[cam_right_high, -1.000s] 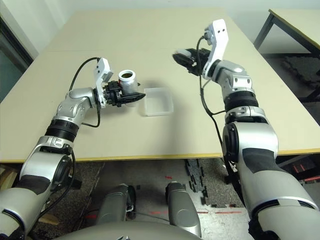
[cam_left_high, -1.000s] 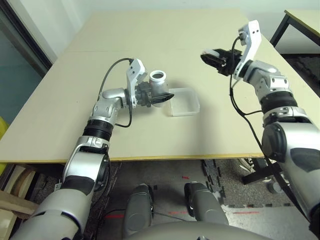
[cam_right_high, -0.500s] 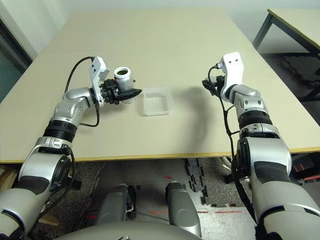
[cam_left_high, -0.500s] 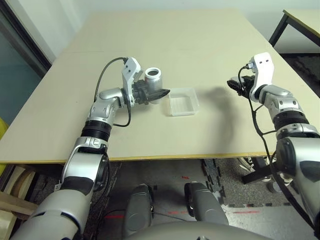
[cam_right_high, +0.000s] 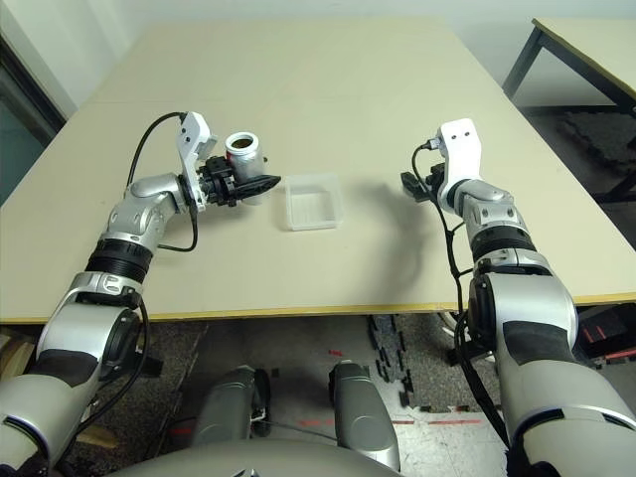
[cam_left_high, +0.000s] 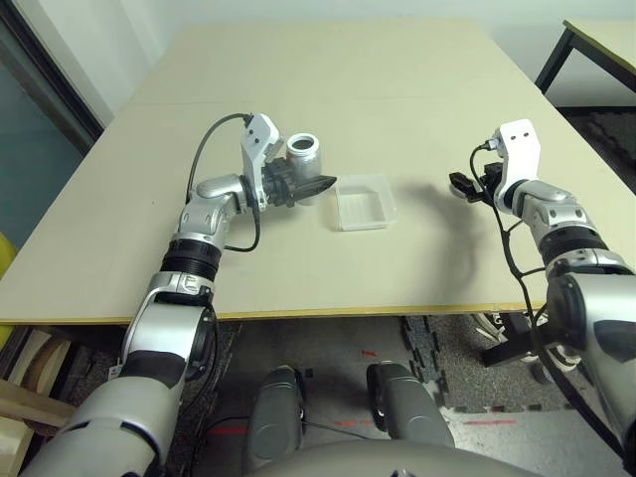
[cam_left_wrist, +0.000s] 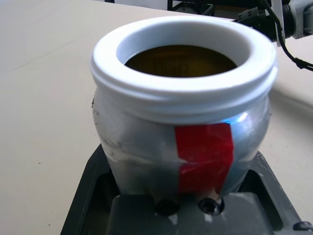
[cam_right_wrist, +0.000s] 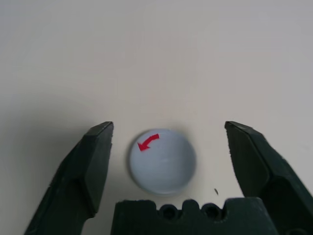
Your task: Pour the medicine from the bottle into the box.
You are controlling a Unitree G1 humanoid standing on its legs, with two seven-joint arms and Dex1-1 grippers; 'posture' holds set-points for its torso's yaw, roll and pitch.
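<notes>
Beige table with box, cap

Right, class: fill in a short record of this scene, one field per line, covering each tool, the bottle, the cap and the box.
left tool: shut on the bottle
bottle: upright, uncapped, mouth open, red label
right tool: open, over the table, fingers either side of the cap
cap: round, grey, red arrow on top, lying on the table
box: clear, square, on the table just beside the bottle
pouring: not yet begun
</notes>
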